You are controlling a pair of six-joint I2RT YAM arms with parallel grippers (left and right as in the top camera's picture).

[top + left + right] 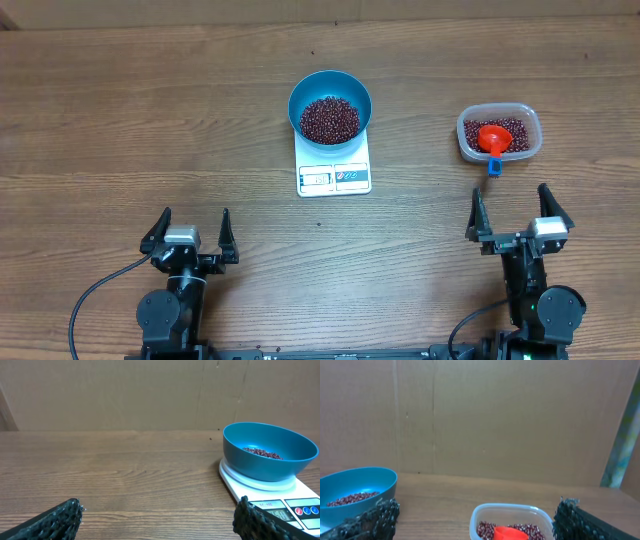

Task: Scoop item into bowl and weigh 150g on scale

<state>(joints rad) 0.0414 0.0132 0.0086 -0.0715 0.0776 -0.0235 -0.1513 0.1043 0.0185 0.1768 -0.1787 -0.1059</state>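
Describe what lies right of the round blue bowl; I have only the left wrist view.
Observer: A clear rectangular plastic tub holding small red-brown beans stands apart from the small flat white kitchen scale.
Operator: Say where the scoop is.
Observer: A red plastic scoop lies in that tub, its blue handle tip poking over the near rim.
Operator: Report the right hand.
Observer: The right hand is open and empty, on the near side of the tub, touching nothing.
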